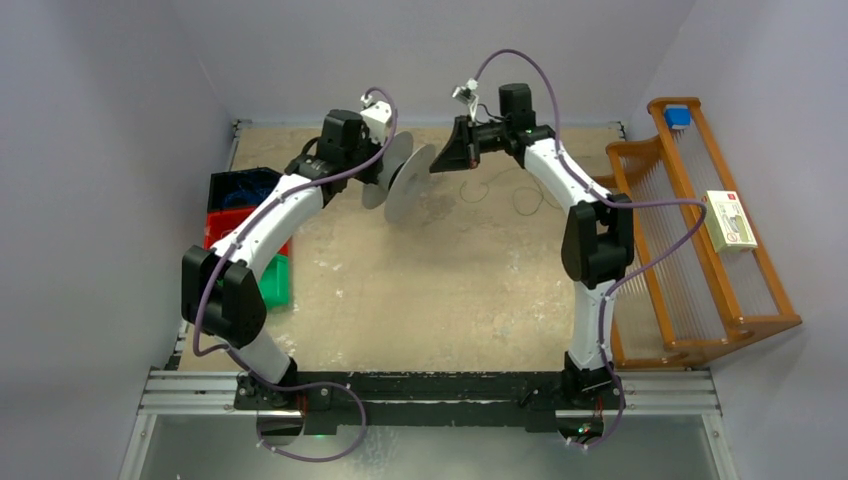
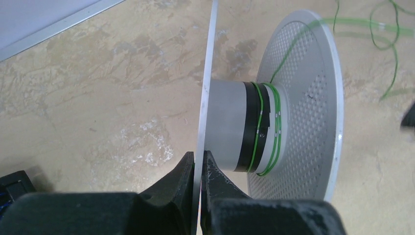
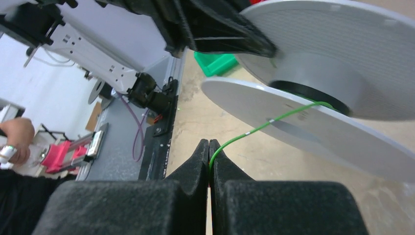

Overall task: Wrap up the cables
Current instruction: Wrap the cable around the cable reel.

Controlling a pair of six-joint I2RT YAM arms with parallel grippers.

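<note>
Top view: your pale grey spool [image 1: 405,180] sits at the far side of the table [image 1: 430,300], between the two arms. The left gripper [image 1: 378,165] meets it from the left and the right gripper [image 1: 442,155] is just beside it on the right. Loose loops of cable [image 1: 527,200] lie on the table right of the spool; they are thread-thin and look dark here, perhaps only from distance. A white box [image 1: 730,220] on the wooden rack [image 1: 700,330] has a red mark, but its print is too small to read.

Left wrist view: the left gripper is clamped on the thin edge of the spool's near flange [image 2: 208,73]. The cable shows bright green, with a few turns round the hub [image 2: 227,125] beside a black band [image 2: 250,127]. Small white marks dot it. One strand climbs the dimpled far flange toward loops on the table.

Right wrist view: the right gripper's jaws are closed, pinching the green cable. It curves from the fingertips over the flange edge to the hub, with two white marks midway. No writing is legible.
</note>
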